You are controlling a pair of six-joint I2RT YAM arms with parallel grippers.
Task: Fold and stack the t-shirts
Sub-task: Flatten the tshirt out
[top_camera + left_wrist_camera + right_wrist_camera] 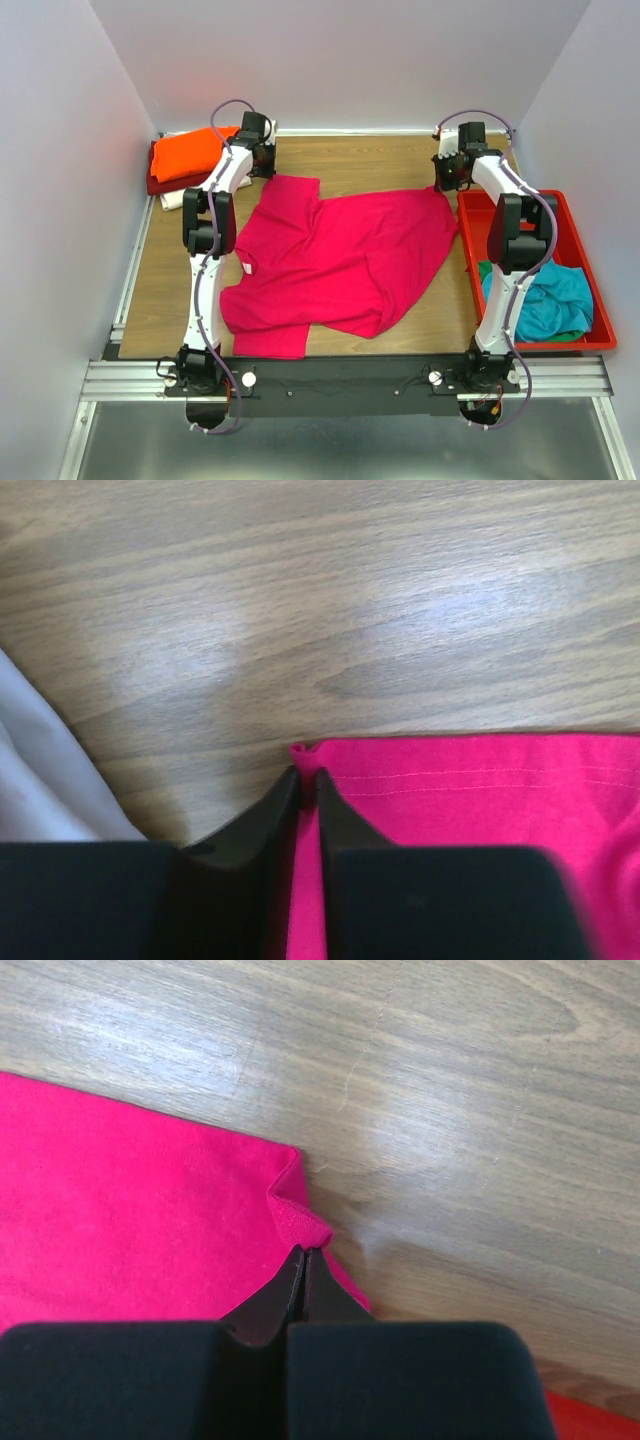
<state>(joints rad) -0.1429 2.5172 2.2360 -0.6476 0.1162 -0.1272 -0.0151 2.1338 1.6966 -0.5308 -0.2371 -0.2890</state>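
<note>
A bright pink-red t-shirt (340, 260) lies spread on the wooden table, neck toward the left. My left gripper (264, 160) is shut on its far left corner (306, 755), and cloth shows between the jaws. My right gripper (447, 172) is shut on its far right corner (300, 1222), which is bunched at the fingertips. An orange t-shirt (192, 152) lies folded on a dark red one (160, 184) and a cream one (176, 199) at the far left. Teal (550, 300) and green (562, 337) t-shirts lie crumpled in the tray.
A red plastic tray (572, 218) stands along the table's right side, next to my right arm. White walls close in the table on the left, back and right. A metal rail (340, 378) runs along the near edge.
</note>
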